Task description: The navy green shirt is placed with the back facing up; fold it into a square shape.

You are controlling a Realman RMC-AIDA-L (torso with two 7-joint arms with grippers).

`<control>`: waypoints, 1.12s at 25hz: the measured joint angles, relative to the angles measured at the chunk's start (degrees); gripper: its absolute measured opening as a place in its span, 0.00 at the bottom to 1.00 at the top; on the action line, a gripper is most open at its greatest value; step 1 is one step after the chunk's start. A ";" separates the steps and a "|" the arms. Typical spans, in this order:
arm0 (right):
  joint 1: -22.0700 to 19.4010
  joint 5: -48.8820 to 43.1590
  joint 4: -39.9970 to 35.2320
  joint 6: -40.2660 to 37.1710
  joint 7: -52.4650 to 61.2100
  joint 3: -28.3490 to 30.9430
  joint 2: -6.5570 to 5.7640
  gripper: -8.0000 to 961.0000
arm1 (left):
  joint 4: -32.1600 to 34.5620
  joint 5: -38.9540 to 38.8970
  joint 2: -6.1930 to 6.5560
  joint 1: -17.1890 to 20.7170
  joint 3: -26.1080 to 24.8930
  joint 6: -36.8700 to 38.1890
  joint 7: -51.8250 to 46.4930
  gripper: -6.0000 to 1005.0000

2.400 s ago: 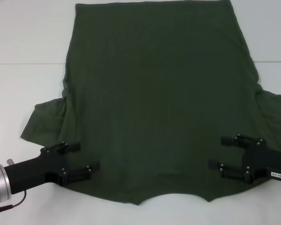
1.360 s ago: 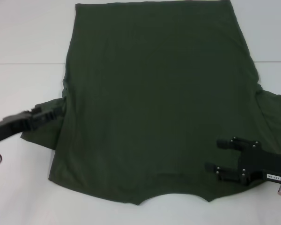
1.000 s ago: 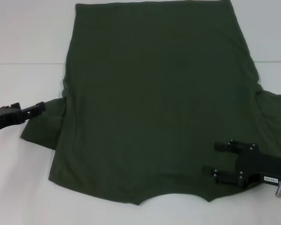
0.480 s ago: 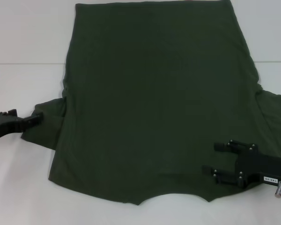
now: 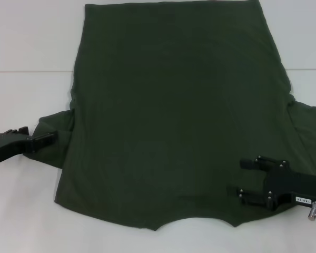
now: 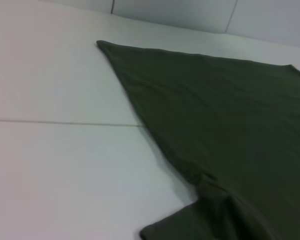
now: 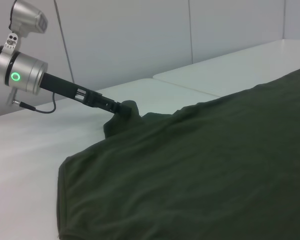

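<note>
Left black gripper (image 5: 51, 137) low at left sleeve tip of large dark olive-green soft T-shirt (image 5: 179, 110); fingers are open at sleeve edge, which bunches up around tip in right wrist view (image 7: 121, 111). Right black gripper (image 5: 241, 176) hovers over shirt near collar-side right shoulder, fingers spread, nothing held.

Judged step: first fold, taking left sleeve inward. Next move calls for lifting sleeve, carrying it across onto body.

Shirt flat on white table (image 5: 26, 47), centred; long axis runs away from robot, collar nearest, hem far.
</note>
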 joint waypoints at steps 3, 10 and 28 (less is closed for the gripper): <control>0.01 0.00 0.00 0.06 0.00 0.00 0.00 0.86 | 0.00 0.00 0.00 -0.09 0.11 0.81 -0.21 0.93; 0.00 0.00 0.07 0.08 0.00 0.00 0.00 0.86 | -0.07 -0.01 -0.15 -0.26 1.53 1.02 -0.31 0.93; 0.23 0.00 0.44 0.16 0.09 0.00 -0.09 0.86 | 0.13 0.49 -0.18 -0.52 2.71 0.88 -0.49 0.47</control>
